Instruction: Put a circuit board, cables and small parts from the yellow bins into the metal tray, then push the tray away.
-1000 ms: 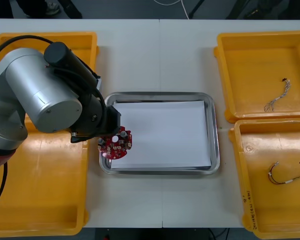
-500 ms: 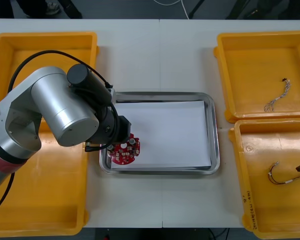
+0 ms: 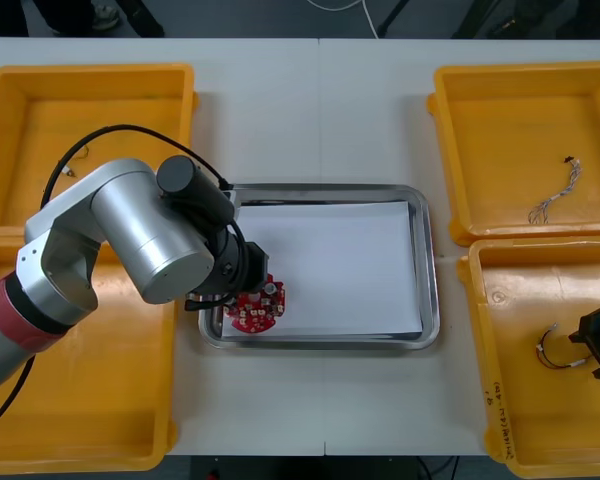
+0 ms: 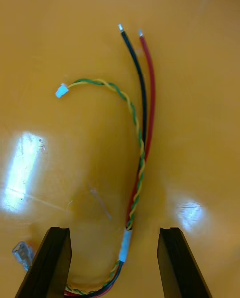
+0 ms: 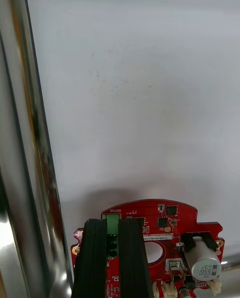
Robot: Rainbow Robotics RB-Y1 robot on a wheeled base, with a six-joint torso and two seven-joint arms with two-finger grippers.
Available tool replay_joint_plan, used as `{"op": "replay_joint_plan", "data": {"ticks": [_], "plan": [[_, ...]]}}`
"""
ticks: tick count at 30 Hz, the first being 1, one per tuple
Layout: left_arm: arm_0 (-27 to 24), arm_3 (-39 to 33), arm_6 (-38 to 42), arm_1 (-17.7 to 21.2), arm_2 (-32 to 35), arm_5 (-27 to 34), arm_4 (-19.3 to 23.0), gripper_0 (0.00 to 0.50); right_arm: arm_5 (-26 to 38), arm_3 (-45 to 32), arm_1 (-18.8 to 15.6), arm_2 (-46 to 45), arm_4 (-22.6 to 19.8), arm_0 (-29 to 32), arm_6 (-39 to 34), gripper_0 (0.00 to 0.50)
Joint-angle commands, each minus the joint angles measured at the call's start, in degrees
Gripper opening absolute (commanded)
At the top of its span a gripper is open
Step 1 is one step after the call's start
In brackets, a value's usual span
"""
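Left gripper (image 5: 112, 258) pinched narrow on round red circuit board (image 5: 145, 213), low inside white-lined shiny metal tray (image 5: 30, 153), rim just beside fingers; right gripper (image 4: 112, 265) spread wide astride red, black and yellow-green cable bundle (image 4: 141, 143) in yellow plastic bin (image 4: 60, 38); bundle's long axis straight out from fingers; likely ready to close.

Circuit board (image 3: 252, 312) part-hidden under left arm (image 3: 150, 235).

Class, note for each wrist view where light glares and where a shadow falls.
Right wrist view: two glare patches on the yellow bin floor, either side of the cable, ahead of the open right gripper. Left wrist view: a soft shadow on the metal tray's white inside beyond the circuit board held by the left gripper; streaky reflections on its rim.
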Motion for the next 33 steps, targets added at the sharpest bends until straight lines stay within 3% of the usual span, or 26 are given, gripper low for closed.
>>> {"op": "replay_joint_plan", "data": {"ticks": [1, 10, 11, 12, 14, 24, 26, 28, 29, 30, 33], "plan": [[-1.9, 0.4, 1.2, -1.2, -1.6, -2.2, -0.8, 0.0, -0.4, 0.1, 1.2, 1.1, 1.2, -1.5, -3.2, 0.5], [-1.4, 0.4, 1.5, -1.2, -1.6, -3.1, -0.6, 0.006, -0.9, 0.1, 1.7, 3.6, 3.2, -1.1, -3.6, 0.5], [-1.4, 0.4, 1.5, -1.2, -1.6, -3.2, -0.5, 0.109, -0.9, 0.1, 1.9, 3.9, 3.6, -1.0, -3.6, 0.5], [-1.4, 0.3, 1.6, -1.2, -1.6, -3.4, -0.5, 0.305, -0.9, 0.1, 2.2, 4.1, 3.9, -1.0, -3.6, 0.5], [-1.4, 0.4, 2.0, -1.2, -1.6, -3.9, -0.4, 0.487, -0.9, 0.2, 2.5, 4.4, 4.4, -1.0, -3.8, 0.5], [-1.4, 0.3, 3.4, -1.2, -1.6, -4.3, 0.1, 0.5, -1.4, 0.2, 3.5, 4.5, 5.8, -0.4, -4.0, 0.5], [-1.5, 0.3, 3.5, -1.2, -1.6, -4.5, 0.1, 0.5, -1.8, 0.2, 3.5, 4.6, 5.7, -0.2, -4.0, 0.383], [-1.4, 0.2, 3.6, -1.2, -1.4, -4.5, 0.2, 0.5, -2.0, 0.2, 3.5, 4.7, 5.7, -0.1, -4.0, 0.12], [-1.4, 0.2, 3.7, -1.2, -1.3, -4.4, 0.2, 0.5, -2.0, 0.2, 3.5, 4.7, 5.7, -0.1, -4.0, 0.082], [-1.4, 0.0, 3.7, -1.2, -1.0, -4.3, 0.2, 0.5, -2.0, 0.2, 3.5, 4.7, 5.7, -0.1, -4.0, 0.006], [-1.5, -0.6, 3.5, -1.2, -0.2, -3.4, 0.3, 0.5, -2.1, 0.2, 3.5, 4.7, 5.5, -0.1, -4.0, 0.0]]}}
